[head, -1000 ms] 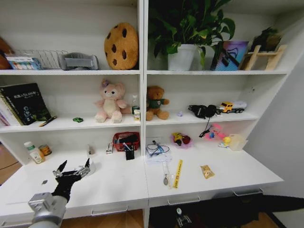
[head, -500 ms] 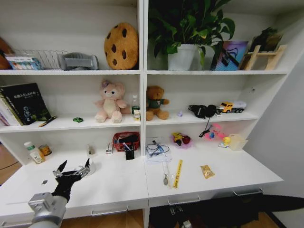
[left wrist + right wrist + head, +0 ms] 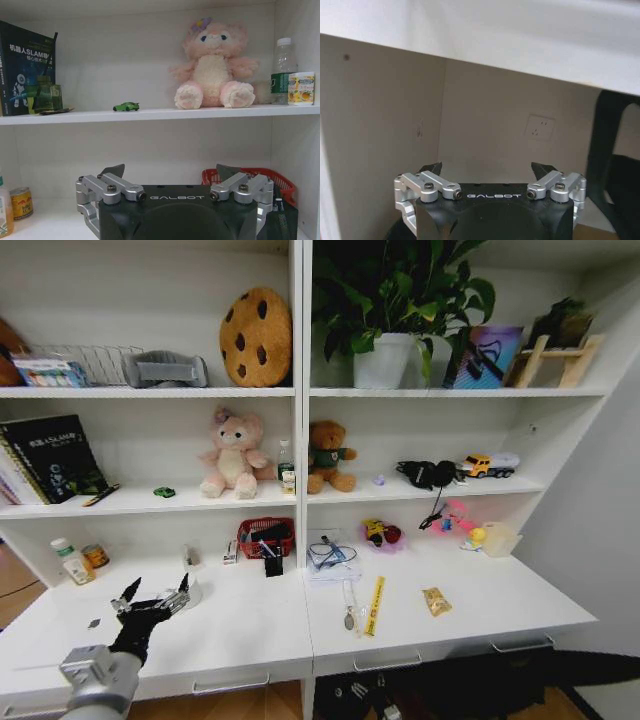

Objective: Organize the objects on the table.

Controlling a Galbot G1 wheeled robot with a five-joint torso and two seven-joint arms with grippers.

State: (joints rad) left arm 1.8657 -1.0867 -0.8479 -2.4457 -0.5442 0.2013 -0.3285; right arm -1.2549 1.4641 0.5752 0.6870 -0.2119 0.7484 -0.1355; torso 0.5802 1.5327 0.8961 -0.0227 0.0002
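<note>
Left gripper [image 3: 155,597] low over the table [image 3: 250,625], jaws spread and empty; tiny green toy car [image 3: 126,106] on shelf above, dead ahead. Right gripper [image 3: 487,169] under table, likewise open.

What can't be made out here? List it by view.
Head view: white object, half hidden by the left gripper's fingers.
Head view: dark speck on the table, too small.
Left wrist view: red basket's contents, behind the gripper body.
Right wrist view: right gripper underneath the table, tabletop hidden.
</note>
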